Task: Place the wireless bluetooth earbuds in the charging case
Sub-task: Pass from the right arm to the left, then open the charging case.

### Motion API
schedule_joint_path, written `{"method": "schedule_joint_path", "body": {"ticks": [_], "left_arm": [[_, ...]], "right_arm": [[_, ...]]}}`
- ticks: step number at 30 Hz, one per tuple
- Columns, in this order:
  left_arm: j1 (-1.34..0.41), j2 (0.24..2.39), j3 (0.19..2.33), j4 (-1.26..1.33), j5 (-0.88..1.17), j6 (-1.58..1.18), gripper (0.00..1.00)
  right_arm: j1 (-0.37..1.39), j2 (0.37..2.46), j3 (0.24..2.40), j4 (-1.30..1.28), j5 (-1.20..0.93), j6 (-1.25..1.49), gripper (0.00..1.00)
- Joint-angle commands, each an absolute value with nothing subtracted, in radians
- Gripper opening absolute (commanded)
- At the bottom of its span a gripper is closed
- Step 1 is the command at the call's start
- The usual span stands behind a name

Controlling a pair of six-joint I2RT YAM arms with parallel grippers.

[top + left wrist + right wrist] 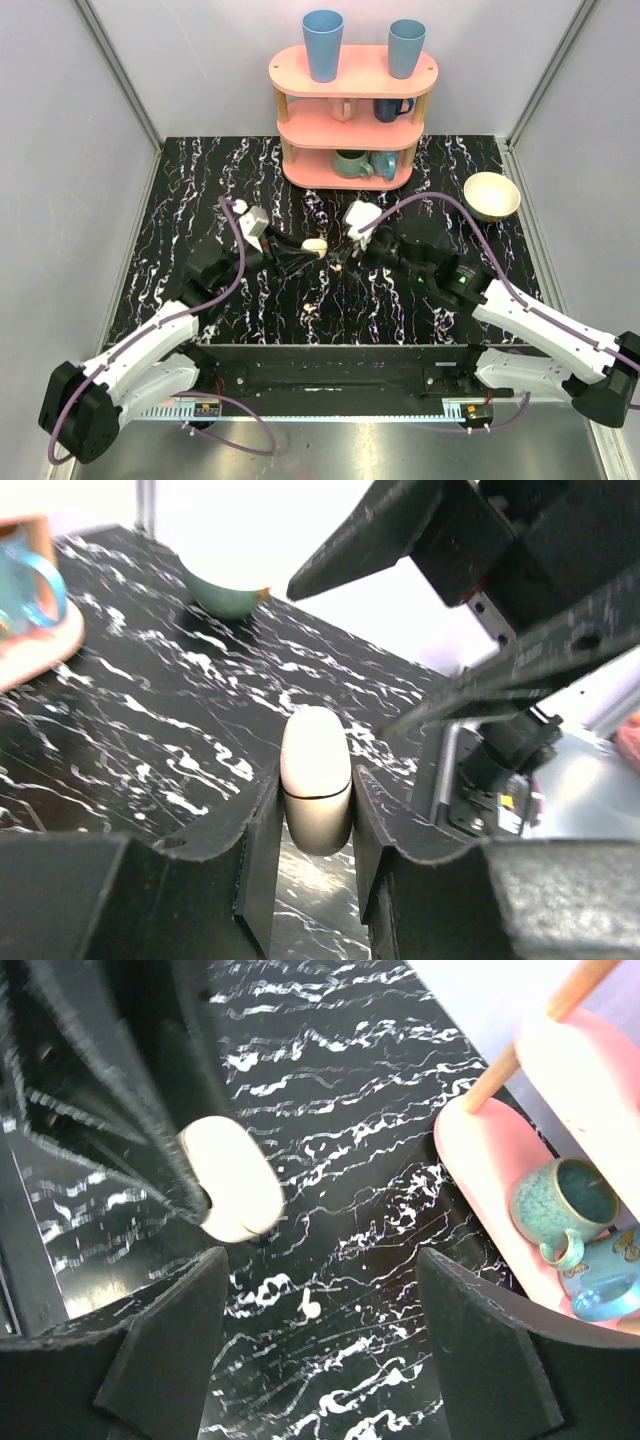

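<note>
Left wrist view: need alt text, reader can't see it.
A closed cream charging case is clamped in the left gripper, with a black white-veined table behind it. The right gripper's fingers loom at upper right. A pink shelf with a blue mug is at far left.

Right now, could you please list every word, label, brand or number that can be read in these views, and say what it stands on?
None: no word, number or brand is readable in any view.
charging case: plain surface, no marking shows.
coloured tag at the near edge: too small to read.
blue mug: a faint pattern, too blurred to tell any letters.
</note>
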State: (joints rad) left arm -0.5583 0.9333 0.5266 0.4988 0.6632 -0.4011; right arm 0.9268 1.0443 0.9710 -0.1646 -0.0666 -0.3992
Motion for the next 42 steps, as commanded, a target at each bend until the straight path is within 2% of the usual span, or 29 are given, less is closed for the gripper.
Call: {"method": "schedule_joint_path", "body": {"ticks": [1, 3, 7, 10, 13, 15, 20, 32, 42], "left_arm": [[-0.557, 0.838, 0.45, 0.698, 0.534, -0.266, 0.0], [-0.557, 0.813, 0.411, 0.806, 0.506, -0.252, 0.0], [-0.557, 0.816, 0.241, 1.246, 0.492, -0.243, 0.0], [-0.557, 0.853, 0.183, 1.438, 0.496, -0.229, 0.0], [-0.557, 0.883, 0.164, 1.526, 0.492, -0.222, 0.0], [-0.558, 0.887, 0.166, 1.542, 0.491, -0.224, 0.0], [-0.558, 0.882, 0.17, 1.58, 0.512, -0.221, 0.0], [-0.558, 0.81, 0.187, 1.574, 0.58, -0.281, 0.0], [-0.56, 0.778, 0.209, 1.575, 0.673, -0.33, 0.0]], "right_arm": [[0.925, 1.005, 1.055, -0.084, 0.057, -0.065, 0.86], [0.925, 1.017, 1.074, -0.084, 0.029, 0.032, 0.86], [0.925, 1.052, 1.083, -0.048, -0.039, 0.269, 0.87], [0.925, 1.078, 1.081, -0.029, -0.063, 0.355, 0.88], [0.925, 1.109, 1.084, -0.023, -0.133, 0.389, 0.87], [0.925, 1.141, 1.092, -0.034, -0.214, 0.39, 0.85], [0.927, 1.173, 1.1, -0.034, -0.264, 0.391, 0.84], [0.927, 1.207, 1.115, -0.061, -0.16, 0.33, 0.84], [0.927, 1.216, 1.15, -0.04, -0.098, 0.278, 0.87]]}}
